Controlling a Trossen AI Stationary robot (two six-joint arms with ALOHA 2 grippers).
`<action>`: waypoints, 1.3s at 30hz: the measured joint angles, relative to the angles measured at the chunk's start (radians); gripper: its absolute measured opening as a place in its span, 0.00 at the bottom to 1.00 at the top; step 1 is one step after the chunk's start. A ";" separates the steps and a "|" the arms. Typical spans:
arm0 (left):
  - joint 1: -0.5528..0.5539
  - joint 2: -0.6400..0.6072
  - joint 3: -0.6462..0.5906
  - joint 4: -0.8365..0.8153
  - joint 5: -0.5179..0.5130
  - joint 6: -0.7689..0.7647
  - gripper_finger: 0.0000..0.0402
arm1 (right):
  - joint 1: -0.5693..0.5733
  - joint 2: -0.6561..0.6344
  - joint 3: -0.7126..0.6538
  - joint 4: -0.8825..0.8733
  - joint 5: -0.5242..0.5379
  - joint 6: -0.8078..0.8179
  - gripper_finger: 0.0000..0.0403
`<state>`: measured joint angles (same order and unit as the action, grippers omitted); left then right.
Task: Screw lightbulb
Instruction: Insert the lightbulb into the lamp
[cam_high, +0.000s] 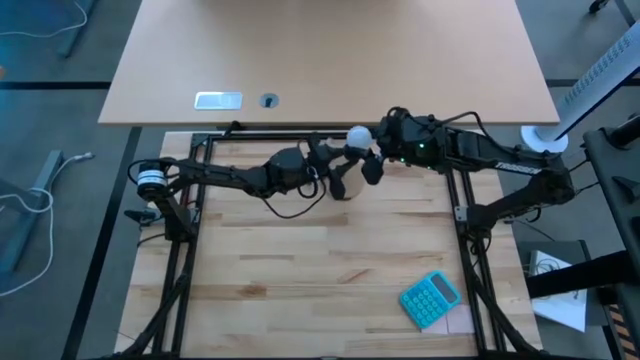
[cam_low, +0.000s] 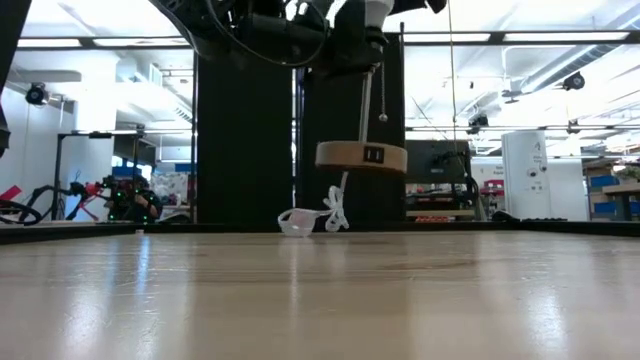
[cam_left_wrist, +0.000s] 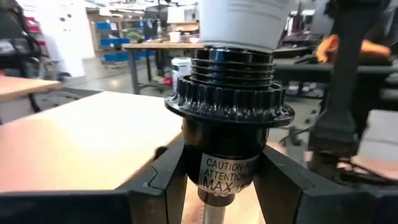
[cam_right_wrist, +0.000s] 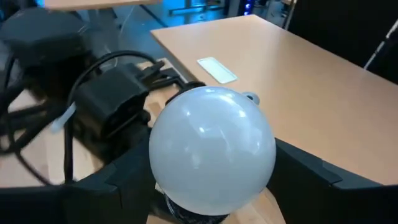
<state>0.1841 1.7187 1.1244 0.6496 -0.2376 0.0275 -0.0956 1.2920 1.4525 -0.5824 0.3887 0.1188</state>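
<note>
While the left hand (cam_left_wrist: 227, 186) clamps the black socket (cam_left_wrist: 229, 118) by its lower stem, the lightbulb (cam_right_wrist: 211, 149) sits in that socket's mouth, raised above the worktop (cam_high: 320, 260). Straddling the bulb's globe, the right hand (cam_high: 372, 158) has fingers (cam_right_wrist: 311, 174) either side; contact is unclear. Below the socket hangs the wooden disc (cam_low: 361, 155).

My two arms are matte black, slim and jointed, loose black cables looping off them; my right arm (cam_high: 500, 160) shows a small green light near its wrist.
</note>
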 joint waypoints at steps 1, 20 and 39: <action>0.000 0.001 0.002 -0.007 -0.005 0.018 0.35 | 0.000 0.006 0.000 0.007 0.004 0.009 0.64; 0.059 0.003 -0.065 -0.010 0.274 0.015 0.35 | 0.006 -0.008 0.032 -0.127 -0.130 0.093 0.95; 0.021 0.010 -0.057 0.032 0.905 -0.017 0.35 | 0.037 -0.079 0.050 -0.077 -0.558 -0.208 0.97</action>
<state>0.2046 1.7290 1.0671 0.6815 0.6675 0.0101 -0.0581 1.2131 1.5021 -0.6590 -0.1697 -0.0895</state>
